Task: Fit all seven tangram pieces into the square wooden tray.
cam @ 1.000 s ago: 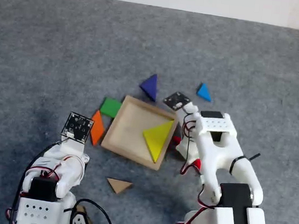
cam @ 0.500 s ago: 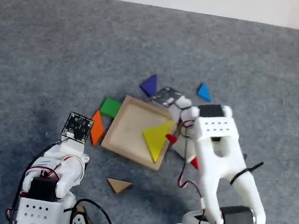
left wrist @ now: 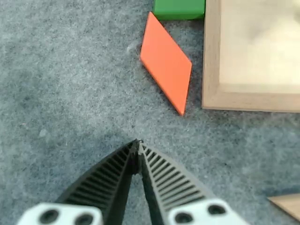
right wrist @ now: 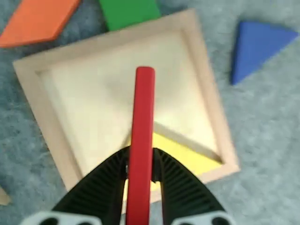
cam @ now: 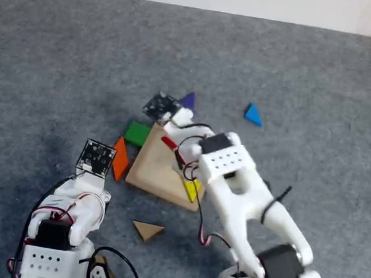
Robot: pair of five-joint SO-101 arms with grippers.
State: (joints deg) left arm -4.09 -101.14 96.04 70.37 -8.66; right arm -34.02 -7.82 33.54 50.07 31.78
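Right claw, seen from above, clamped on a red piece over the wooden tray.
Left wrist view: left claw pressed together beside the tray, near the orange piece. Right wrist view: red piece edge-on above the tray, yellow triangle inside.

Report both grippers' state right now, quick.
Left gripper: closed, holding nothing.
Right gripper: closed on the red piece, above the wooden tray.

red piece, yellow triangle, orange parallelogram, green square, blue triangle
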